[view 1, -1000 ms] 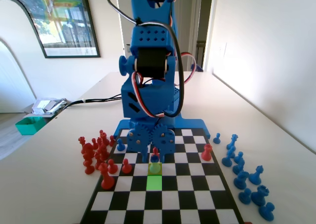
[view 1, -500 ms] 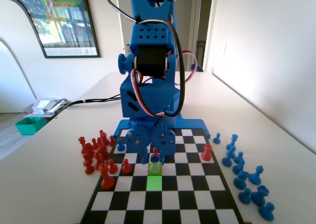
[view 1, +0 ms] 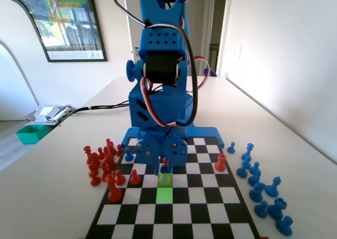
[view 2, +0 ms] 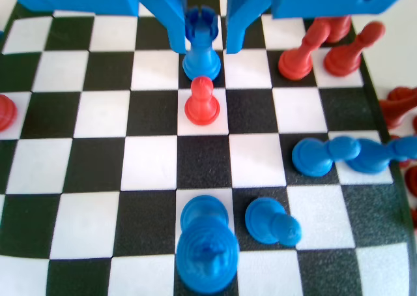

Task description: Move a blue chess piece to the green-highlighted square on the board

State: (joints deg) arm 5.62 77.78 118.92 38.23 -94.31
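The blue two-finger gripper hangs low over the black-and-white checkered board, its jaws spread on either side of a small blue plastic piece with a notched, castle-like top; contact is unclear. A small red pawn stands just beside it. Further blue pieces stand nearby. In the fixed view, the bright green square lies bare.

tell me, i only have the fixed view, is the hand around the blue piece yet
Observer: In the wrist view the hand has a jaw on each side of the blue chess piece, with a gap at the picture's right jaw.
Operator: anything close to it
Observer: A red pawn stands upright on the next square.
Operator: anything lying down
Observer: No, the blue pieces on the board stand upright.
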